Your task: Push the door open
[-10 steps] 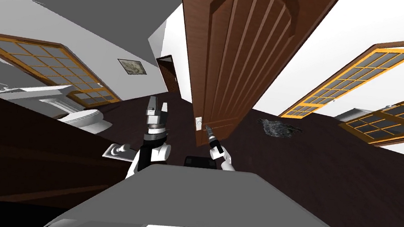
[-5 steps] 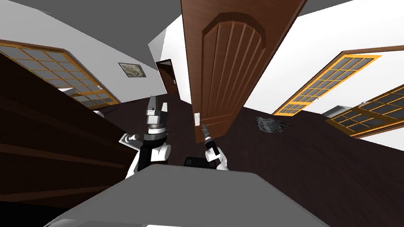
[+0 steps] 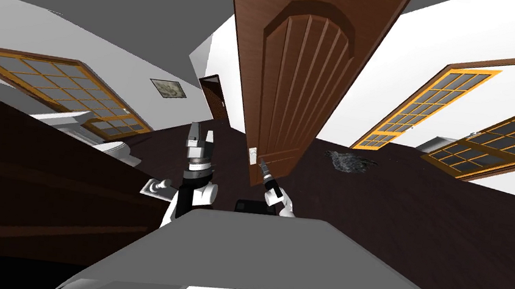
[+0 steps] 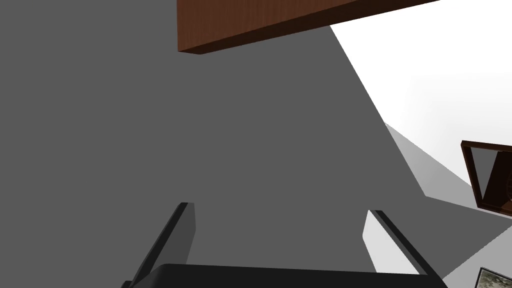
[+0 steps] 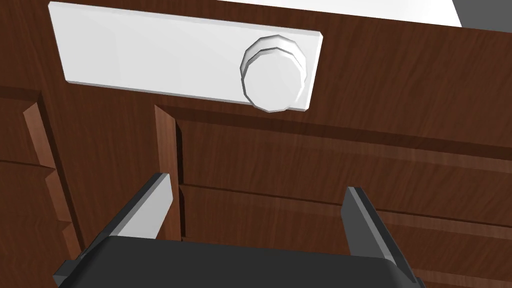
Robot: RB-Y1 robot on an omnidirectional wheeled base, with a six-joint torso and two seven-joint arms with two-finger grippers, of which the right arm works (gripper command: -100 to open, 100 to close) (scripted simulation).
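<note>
A brown panelled door (image 3: 295, 76) stands ajar straight ahead. Low on it is a white handle plate (image 3: 254, 153). My right gripper (image 3: 262, 166) is just below that plate, close to the door face. In the right wrist view it (image 5: 256, 182) is open, with nothing between its fingers. The fingers point at the door's panels (image 5: 350, 160), and the white plate (image 5: 150, 55) and round knob (image 5: 273, 79) lie just beyond the fingertips. My left gripper (image 3: 202, 136) is raised left of the door, open (image 4: 278, 207) and empty.
A wide dark brown panel (image 3: 30, 179) with a white knob plate (image 3: 155, 187) lies close on my left. Behind it are white bathroom fixtures (image 3: 114, 149). A dark heap (image 3: 349, 162) lies on the floor right of the door. Orange-framed windows (image 3: 420, 110) line the walls.
My right gripper has stayed by the handle plate. The head view swung and came back; the door stands much as before.
</note>
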